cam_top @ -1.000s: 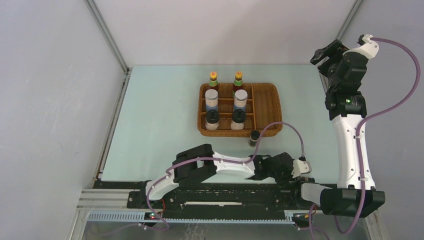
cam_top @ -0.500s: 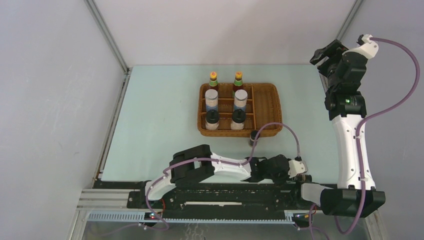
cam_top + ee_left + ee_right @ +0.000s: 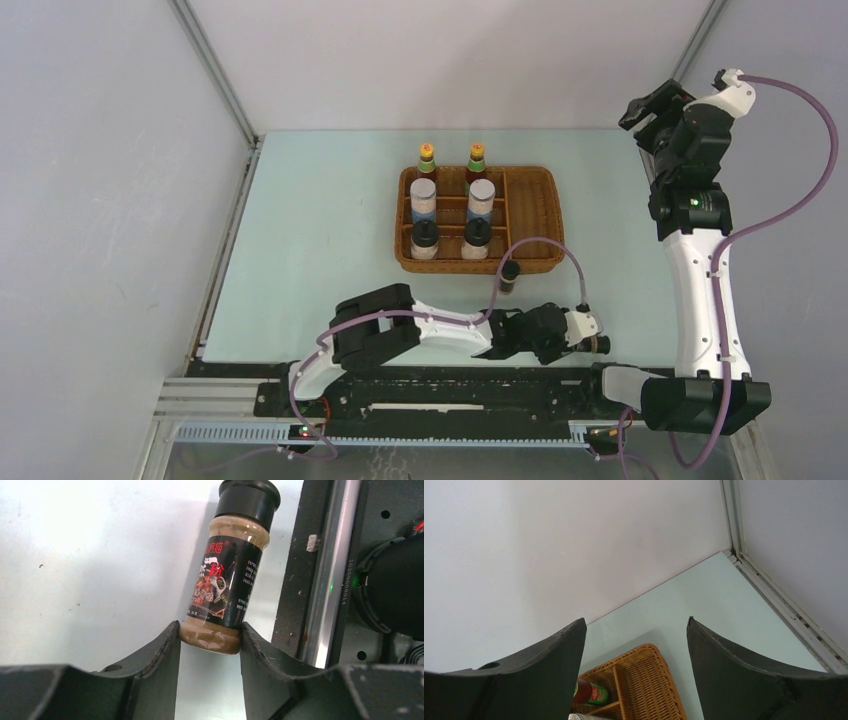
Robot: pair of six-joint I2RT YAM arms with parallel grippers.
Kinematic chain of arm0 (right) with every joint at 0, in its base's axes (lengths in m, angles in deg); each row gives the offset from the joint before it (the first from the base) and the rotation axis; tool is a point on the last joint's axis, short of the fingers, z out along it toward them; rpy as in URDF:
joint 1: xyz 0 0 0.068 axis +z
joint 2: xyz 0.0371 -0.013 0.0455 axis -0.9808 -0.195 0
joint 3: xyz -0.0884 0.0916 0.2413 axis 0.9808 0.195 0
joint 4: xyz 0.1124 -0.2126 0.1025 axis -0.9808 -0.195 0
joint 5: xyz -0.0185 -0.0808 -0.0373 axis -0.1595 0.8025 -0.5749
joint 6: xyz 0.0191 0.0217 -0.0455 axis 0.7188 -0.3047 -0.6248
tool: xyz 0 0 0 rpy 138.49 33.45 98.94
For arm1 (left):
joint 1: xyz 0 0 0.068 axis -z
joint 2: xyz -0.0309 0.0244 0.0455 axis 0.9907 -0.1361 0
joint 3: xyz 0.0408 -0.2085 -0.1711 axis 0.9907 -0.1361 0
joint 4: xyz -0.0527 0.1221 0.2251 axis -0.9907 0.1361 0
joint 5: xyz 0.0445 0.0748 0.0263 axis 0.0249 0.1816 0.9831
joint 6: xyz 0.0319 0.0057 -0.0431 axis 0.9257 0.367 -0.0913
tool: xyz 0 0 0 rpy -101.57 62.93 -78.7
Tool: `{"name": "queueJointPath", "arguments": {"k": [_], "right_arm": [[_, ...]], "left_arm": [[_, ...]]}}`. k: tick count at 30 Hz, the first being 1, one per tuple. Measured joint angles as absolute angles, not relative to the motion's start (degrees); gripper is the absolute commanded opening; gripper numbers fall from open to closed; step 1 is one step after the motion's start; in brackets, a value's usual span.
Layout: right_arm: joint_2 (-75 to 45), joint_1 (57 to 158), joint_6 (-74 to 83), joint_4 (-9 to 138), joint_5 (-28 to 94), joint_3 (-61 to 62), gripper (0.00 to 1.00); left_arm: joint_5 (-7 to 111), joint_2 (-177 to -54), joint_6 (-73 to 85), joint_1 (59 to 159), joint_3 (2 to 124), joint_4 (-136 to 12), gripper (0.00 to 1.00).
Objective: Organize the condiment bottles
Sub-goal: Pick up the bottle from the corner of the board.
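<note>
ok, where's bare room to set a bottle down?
Tray's right column is bare. Table is open left of the tray and between tray and right arm. Crowded: tray's left two columns, six bottles; the near strip, with a loose bottle and the left arm.

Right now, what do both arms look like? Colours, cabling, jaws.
Left arm and right arm: white shell links between black joint housings, on black bases. A purple cable loops along each arm to the wrist. There is a green indicator light on the right arm's upper joint. The jaws are matte black and curved, tapering to blunt tips.
</note>
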State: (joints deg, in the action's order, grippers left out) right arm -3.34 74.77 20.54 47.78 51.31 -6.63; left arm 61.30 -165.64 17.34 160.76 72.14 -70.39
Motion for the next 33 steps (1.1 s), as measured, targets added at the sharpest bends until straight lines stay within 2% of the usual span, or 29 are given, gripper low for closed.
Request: {"name": "queueJointPath", "arguments": {"k": [33], "right_arm": [[-0.5,76.2,19.3,46.0,52.8,-3.6,0.82]], "left_arm": [[74.2,-156.2,17.2,160.3,62.0,-75.9,0.00]]}}
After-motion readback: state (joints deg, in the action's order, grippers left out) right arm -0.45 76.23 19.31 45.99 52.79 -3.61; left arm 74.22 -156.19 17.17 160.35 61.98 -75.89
